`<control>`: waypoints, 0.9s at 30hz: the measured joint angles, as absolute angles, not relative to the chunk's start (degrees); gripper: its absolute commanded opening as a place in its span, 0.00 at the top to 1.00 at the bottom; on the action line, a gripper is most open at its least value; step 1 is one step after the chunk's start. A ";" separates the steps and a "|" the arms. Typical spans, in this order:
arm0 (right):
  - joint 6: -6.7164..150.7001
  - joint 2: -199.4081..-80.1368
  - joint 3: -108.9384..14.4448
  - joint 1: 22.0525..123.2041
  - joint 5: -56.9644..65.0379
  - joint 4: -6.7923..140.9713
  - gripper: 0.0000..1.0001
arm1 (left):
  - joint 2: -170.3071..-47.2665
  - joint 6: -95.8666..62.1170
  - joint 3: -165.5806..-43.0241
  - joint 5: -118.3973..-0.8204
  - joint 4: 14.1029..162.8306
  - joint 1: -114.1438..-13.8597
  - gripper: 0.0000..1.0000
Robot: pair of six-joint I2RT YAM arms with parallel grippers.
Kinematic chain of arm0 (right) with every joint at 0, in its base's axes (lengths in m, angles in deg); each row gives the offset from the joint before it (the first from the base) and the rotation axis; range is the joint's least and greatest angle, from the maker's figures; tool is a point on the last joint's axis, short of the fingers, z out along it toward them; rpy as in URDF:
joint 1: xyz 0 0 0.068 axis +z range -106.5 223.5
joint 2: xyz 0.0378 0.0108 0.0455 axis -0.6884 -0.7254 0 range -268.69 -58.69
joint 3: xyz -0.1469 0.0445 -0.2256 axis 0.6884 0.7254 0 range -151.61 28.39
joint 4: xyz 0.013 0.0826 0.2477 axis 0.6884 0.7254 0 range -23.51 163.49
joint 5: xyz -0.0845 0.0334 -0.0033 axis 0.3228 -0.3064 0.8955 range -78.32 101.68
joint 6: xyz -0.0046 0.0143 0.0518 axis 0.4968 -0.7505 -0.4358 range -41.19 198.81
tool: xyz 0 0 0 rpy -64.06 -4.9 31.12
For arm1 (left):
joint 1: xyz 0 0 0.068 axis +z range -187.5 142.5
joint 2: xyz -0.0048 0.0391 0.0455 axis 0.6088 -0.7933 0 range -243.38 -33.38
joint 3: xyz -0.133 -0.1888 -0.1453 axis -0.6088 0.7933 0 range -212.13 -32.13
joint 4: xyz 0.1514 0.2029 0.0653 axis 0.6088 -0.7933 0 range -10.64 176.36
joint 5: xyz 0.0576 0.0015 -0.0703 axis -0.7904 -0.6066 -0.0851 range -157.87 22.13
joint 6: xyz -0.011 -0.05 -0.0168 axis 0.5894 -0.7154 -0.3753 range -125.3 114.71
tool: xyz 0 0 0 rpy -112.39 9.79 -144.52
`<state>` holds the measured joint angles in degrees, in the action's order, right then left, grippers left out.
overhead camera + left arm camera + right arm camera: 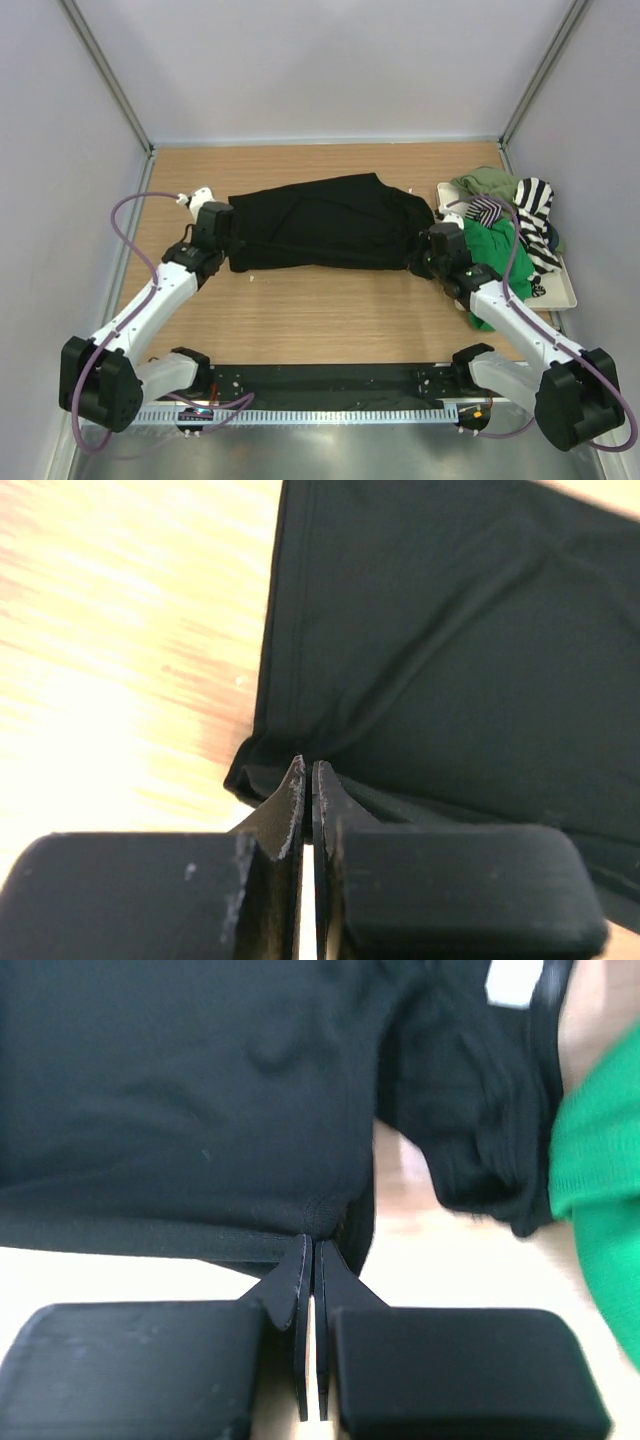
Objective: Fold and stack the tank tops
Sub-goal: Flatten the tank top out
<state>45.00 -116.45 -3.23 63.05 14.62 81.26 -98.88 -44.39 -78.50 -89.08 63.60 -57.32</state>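
Fold in hand: left end effector (308,770) and right end effector (310,1245) clamped on near hem of black tank top (320,225) (both corners); next move likely an even lift

White links (150,305), black joints (98,385), purple cables (125,205), seemingly scuffed fingertips (292,800).

The left arm (150,300) reaches forward from its base and bends in toward the middle; the right arm (515,315) does the same from the other side; both wrists sit low; the left gripper (308,772) is pinched tight on a corner of the black tank top (320,225); the right gripper (310,1248) is pinched tight on its other near corner.
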 measured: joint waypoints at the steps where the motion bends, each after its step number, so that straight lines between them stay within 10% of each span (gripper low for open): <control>1: 45.33 -117.08 -4.80 63.05 15.03 81.56 0.99 | -98.72 -44.50 -78.79 -89.30 63.84 -57.21 1.00; 13: 50.27 -137.02 -48.28 62.88 15.97 85.94 0.99 | -104.69 -43.71 -109.89 -86.68 59.73 -50.34 1.00; 27: 53.14 -110.18 -57.67 63.12 -4.77 89.30 0.99 | -65.65 -37.50 -117.87 -83.99 57.72 -50.47 1.00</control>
